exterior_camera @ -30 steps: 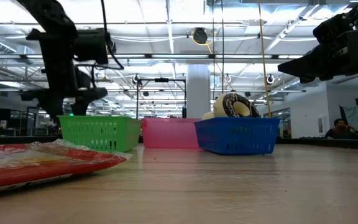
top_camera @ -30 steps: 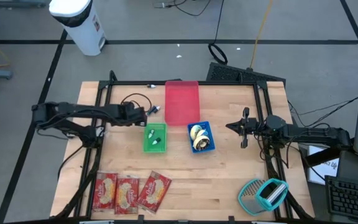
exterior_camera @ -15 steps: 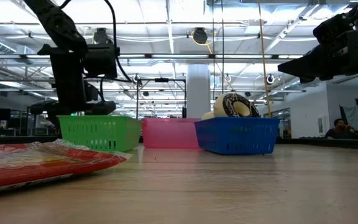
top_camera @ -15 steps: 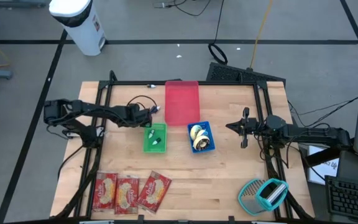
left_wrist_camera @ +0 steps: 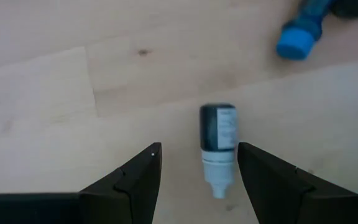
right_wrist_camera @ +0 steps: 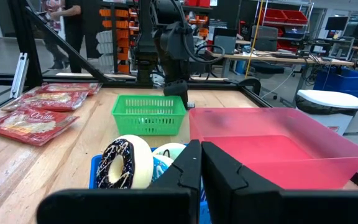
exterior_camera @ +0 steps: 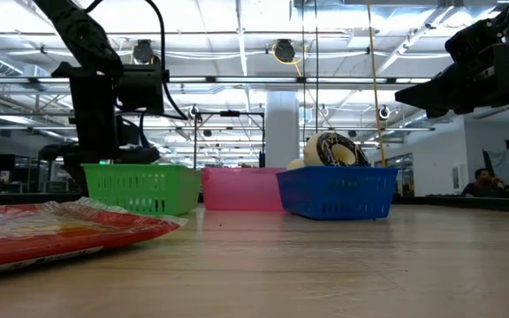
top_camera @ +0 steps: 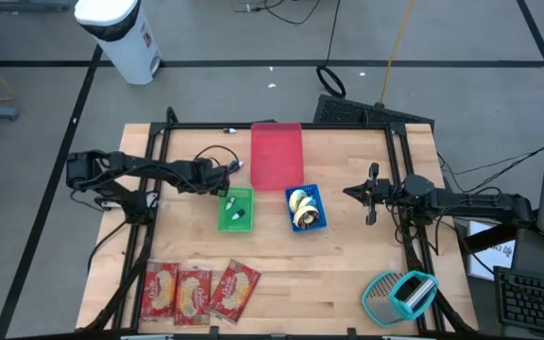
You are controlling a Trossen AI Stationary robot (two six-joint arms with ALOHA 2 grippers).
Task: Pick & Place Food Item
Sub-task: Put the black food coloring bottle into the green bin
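My left gripper (top_camera: 223, 183) (left_wrist_camera: 197, 148) hangs open, pointing steeply down, just beyond the far left corner of the green basket (top_camera: 235, 209). In the left wrist view a small dark bottle with a white nozzle (left_wrist_camera: 218, 144) lies flat on the wood between the fingers, untouched. A blue-capped item (left_wrist_camera: 298, 36) lies farther off. Three red snack packets (top_camera: 196, 291) lie flat at the near left. Doughnuts (top_camera: 300, 206) sit in the blue basket (top_camera: 317, 219). My right gripper (top_camera: 348, 192) (right_wrist_camera: 201, 152) waits shut and level at the right, pointing at the baskets.
A pink basket (top_camera: 277, 156) stands behind the green and blue ones. A dark cable (top_camera: 206, 153) loops in the air above my left gripper. A teal and grey object (top_camera: 399, 293) sits at the near right corner. A person (right_wrist_camera: 73, 25) stands beyond the table.
My left gripper has sunk toward the table and shifted a little toward the green basket, rolling slightly, then come to rest. Its fingers have stayed open. Nothing on the table has moved.
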